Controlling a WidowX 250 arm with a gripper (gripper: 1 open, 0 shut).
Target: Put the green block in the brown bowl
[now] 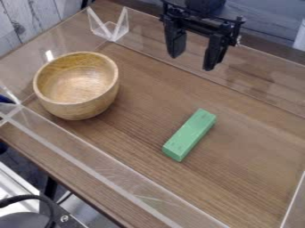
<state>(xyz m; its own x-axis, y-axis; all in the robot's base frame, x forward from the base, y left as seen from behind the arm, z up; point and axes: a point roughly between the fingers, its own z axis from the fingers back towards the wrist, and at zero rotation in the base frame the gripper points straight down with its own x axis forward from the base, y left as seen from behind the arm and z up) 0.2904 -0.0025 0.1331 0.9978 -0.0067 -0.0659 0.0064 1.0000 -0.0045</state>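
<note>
The green block (191, 134) lies flat on the wooden table, right of centre, turned diagonally. At the left stands the brown bowl (77, 84), upright and with nothing inside it. My gripper (195, 55) hangs at the top of the view, behind the block and well above the table, pointing down. Its two dark fingers (174, 43) stand apart with nothing between them, so it is open. It touches neither the block nor the bowl.
A low clear plastic wall (71, 147) runs around the table top (238, 98). A clear corner bracket (110, 27) stands at the back, behind the bowl. A black stand (36, 214) shows below the table's front edge.
</note>
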